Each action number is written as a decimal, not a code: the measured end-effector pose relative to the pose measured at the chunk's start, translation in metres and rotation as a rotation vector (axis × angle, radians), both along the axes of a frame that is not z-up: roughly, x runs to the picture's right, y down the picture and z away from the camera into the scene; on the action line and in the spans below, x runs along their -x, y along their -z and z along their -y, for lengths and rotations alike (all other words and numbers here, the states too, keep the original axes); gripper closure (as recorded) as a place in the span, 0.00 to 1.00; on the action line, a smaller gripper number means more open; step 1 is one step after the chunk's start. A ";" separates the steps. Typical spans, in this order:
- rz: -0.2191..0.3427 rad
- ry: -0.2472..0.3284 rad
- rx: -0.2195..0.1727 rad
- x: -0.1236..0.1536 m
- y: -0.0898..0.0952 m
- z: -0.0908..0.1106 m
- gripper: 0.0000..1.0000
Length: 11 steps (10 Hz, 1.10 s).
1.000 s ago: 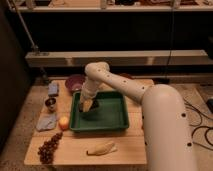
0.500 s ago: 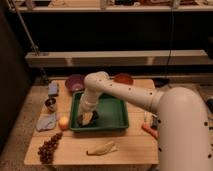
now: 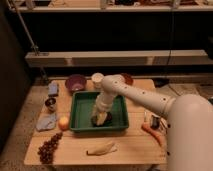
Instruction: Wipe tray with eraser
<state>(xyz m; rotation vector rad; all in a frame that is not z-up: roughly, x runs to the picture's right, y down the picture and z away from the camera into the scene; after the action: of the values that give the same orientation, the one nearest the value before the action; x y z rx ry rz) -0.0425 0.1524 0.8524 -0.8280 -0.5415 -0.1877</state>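
Hidden: the pincer (image 3: pixel 100 119) sits right on top of the eraser (image 3: pixel 95 123), and only a dark patch shows at its tip, low on the tray floor.
Pincer grip: clenched or released, can't tell from here; the tip is lost against that dark patch.
Cut off: the arm (image 3: pixel 135 97) runs out of frame at the lower right, its big white body filling that corner.
Eraser position: inside the tray (image 3: pixel 82 107), front half, about the middle from left to right.
Eraser heading: cannot tell which way it points or where its long axis lies, as too little of it shows.
Tray heading: green, flat on the table (image 3: pixel 135 145), long axis running left to right.
Arm path: in from the right, over the tray's back right corner, bending at the elbow and dropping steeply to the floor.
Behind the tray: purple bowl (image 3: pixel 75 82) and white cup (image 3: pixel 97 80) just past the back rim; a brown bowl (image 3: pixel 127 78) half hidden by the arm.
Left side: blue block (image 3: pixel 53 89), small dark cup (image 3: pixel 50 104), grey cloth (image 3: pixel 46 121), and an orange fruit (image 3: pixel 63 123) just beside the tray's left wall.
Front: grapes (image 3: pixel 48 147) at the left corner, banana (image 3: pixel 101 148) just below the tray's front edge.
Right side: carrot (image 3: pixel 152 133) near the arm, with a small dark item above it that's hard to make out.
In the way: the rest of the tray floor is bare.
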 end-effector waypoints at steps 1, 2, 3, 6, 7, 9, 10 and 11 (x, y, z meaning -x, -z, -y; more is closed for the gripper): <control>-0.018 -0.020 -0.003 -0.006 -0.014 0.015 1.00; -0.031 -0.037 -0.011 -0.006 -0.025 0.030 1.00; -0.040 -0.046 -0.015 -0.006 -0.033 0.043 1.00; -0.024 -0.037 -0.051 0.028 -0.039 0.079 1.00; -0.007 -0.016 -0.055 0.049 -0.034 0.081 1.00; 0.041 0.029 -0.062 0.095 -0.019 0.072 1.00; 0.062 0.048 -0.061 0.109 -0.010 0.062 1.00; 0.088 0.073 -0.051 0.122 0.002 0.041 1.00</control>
<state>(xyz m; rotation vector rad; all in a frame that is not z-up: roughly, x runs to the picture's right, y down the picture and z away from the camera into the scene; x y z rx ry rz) -0.1642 0.1113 0.8506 -0.7928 -0.5867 -0.3050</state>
